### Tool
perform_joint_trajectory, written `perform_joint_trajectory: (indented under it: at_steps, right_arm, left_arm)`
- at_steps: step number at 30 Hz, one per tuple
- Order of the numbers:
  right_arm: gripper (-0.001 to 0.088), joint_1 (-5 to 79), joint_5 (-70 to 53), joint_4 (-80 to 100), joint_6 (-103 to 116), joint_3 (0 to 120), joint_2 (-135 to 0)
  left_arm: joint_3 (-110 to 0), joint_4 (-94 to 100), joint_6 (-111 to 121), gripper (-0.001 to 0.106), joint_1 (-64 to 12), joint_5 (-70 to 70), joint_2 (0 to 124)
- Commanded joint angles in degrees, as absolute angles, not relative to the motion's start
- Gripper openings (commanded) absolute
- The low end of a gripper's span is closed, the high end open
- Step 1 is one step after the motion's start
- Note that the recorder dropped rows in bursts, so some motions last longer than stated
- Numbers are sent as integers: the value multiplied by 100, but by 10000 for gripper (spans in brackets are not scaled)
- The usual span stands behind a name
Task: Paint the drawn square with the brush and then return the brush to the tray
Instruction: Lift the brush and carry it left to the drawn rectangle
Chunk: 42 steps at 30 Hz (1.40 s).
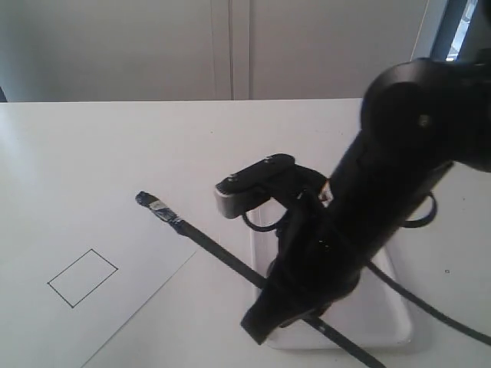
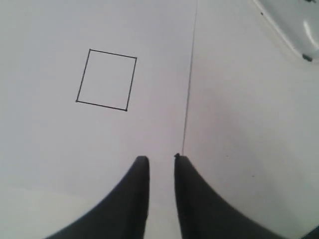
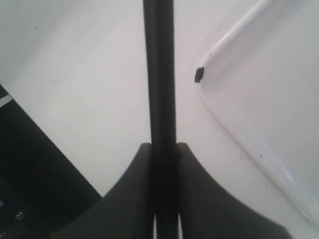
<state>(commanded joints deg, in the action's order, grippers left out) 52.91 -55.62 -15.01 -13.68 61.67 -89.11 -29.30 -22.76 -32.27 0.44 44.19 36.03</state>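
Two grippers are in view, and only one carries anything. The right gripper point(image 1: 288, 310) hangs above the tray point(image 1: 395, 314), over the edge that faces the drawn square point(image 1: 83, 277). Its jaws are clamped on the black handle of the brush point(image 1: 207, 239). In the right wrist view the handle point(image 3: 159, 74) runs straight out from between the fingers point(image 3: 134, 189), passing just beside the tray's rounded corner point(image 3: 234, 35) and its small dark mark point(image 3: 199, 74).

From the tray the brush slants out over the paper sheet point(image 1: 115, 245). Its dark blue bristles point(image 1: 144, 199) lie well away from the tray and short of the square. Whether the tip touches the sheet cannot be told.

The square sits farther from the tray than the bristles do, and its inside is plain white with a thin black outline point(image 2: 106, 79).

The left gripper point(image 2: 159, 158) hovers off to one side, facing the square and the tray's rim point(image 2: 289, 25). Its jaws stand a narrow gap apart with nothing between them.
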Motion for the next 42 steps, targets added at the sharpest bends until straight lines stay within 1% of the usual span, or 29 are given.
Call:
perform_joint_trajectory:
  at_steps: [2,3,7,13,24,29,36,42]
  right_arm:
    - [0,5384,-5535,-1449,-1420,6344,-9209]
    - [0,5429,-5545,-1425,-1465,6412,-9318]
    - [0,5622,-5477,-1365,-1491,6713,-9728]
    - [0,5772,-5303,-1328,-1491,7018,-9963]
    - [0,5886,-5002,-1295,-1491,7128,-10432]
    - [0,5904,-5042,-1363,-1491,7261,-10668]
    - [0,6182,-5195,-1340,-1517,7274,-10704]
    - [0,6275,-5168,-1312,-1517,7274,-10731]
  left_arm:
    - [-2930,-2046,-3331,527,44,4318,3603]
    - [-2930,-1994,-3342,540,44,4268,3631]
    - [-2930,-1885,-3421,536,44,4153,3922]
    - [-2930,-1885,-3545,536,44,3814,4603]
    - [-2930,-2161,-4069,536,44,3246,5928]
    - [-2930,-2183,-4370,492,12,2929,6429]
    - [-2930,-1181,-4194,498,-297,2599,7013]
    - [-2930,-965,-4197,498,-297,1940,7152]
